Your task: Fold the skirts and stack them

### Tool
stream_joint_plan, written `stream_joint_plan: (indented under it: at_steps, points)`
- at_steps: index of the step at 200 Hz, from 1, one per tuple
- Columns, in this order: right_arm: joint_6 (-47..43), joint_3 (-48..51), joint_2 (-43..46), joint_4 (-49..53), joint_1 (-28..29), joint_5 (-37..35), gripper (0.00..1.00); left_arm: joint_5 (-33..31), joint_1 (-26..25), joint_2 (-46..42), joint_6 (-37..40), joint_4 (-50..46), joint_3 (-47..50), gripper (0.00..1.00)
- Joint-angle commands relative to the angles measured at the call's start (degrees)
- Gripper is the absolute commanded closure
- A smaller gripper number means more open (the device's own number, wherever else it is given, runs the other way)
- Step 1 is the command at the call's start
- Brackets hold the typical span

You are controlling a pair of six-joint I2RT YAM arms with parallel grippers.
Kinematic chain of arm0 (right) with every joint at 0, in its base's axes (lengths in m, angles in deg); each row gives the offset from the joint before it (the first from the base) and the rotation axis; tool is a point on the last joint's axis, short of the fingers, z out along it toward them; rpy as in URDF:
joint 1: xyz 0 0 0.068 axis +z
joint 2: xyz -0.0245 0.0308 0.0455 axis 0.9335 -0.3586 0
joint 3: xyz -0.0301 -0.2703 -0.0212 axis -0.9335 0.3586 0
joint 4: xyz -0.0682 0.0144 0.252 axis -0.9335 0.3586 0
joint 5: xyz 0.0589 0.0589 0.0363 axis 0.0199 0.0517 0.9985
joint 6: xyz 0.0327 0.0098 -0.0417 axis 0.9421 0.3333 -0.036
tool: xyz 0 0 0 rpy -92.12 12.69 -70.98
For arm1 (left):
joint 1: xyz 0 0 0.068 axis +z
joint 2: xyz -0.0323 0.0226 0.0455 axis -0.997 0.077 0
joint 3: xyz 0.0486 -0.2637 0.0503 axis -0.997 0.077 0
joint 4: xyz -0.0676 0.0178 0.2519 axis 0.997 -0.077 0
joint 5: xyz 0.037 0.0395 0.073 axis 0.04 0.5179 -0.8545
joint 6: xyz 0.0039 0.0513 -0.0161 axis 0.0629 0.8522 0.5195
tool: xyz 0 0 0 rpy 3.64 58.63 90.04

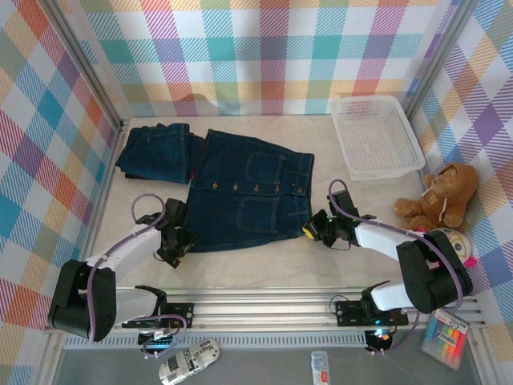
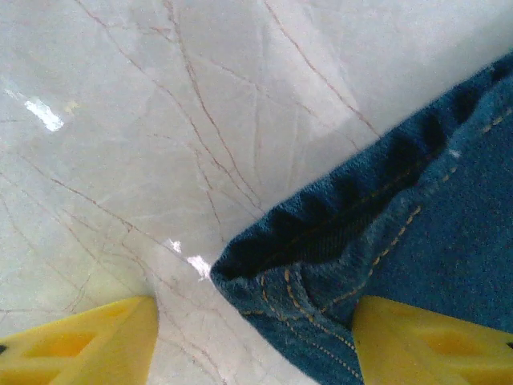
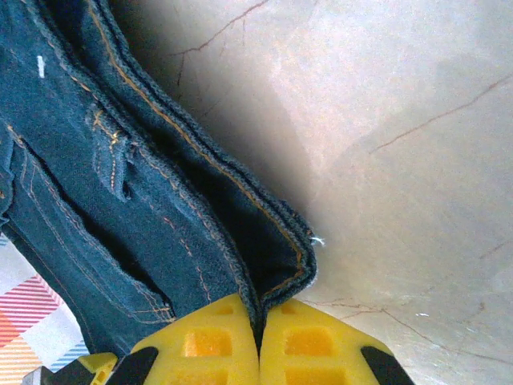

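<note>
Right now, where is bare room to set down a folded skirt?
Bare table between the near edge and the spread denim skirt's near side; a smaller gap between skirt and basket. Far left is crowded with folded denim.

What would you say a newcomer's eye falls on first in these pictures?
The denim skirt spread flat mid-table, the right gripper shut on its near right corner and the left gripper open astride its near left corner. Next, the brown teddy bear at the right edge, by the white basket.

Left hand (image 2: 255,345) held low with jaws apart; right hand (image 3: 258,337) pinched closed.
</note>
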Motion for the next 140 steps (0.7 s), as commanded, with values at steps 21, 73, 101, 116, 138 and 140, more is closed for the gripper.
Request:
stream_joint_plan:
  at_steps: [21,73,101,116,138,140]
  points:
    - [0.3,1.3,-1.0,-2.0,0.4,0.0,1.00,-5.1,-1.6,-1.6,-4.5,7.4,2.1,0.38]
    - [0.5,2.2,0.8,-1.6,0.4,-0.8,1.00,-5.5,-2.2,0.6,-3.6,10.1,2.4,0.70]
    - [-0.1,2.7,3.7,0.5,0.4,-1.5,1.00,-5.6,-2.4,-1.1,-3.2,8.0,2.2,0.92]
    - [-0.8,2.9,5.3,3.4,0.4,-1.3,1.00,-5.7,-2.7,-3.0,-2.7,4.2,1.9,1.00]
    - [-2.3,3.0,9.4,10.2,0.4,-0.9,1.00,-6.2,-3.0,-7.2,-0.9,-2.8,0.8,1.00]
    - [-2.3,3.0,9.8,10.9,0.4,-0.9,1.00,-6.3,-2.9,-7.6,-0.7,-3.3,0.6,1.00]
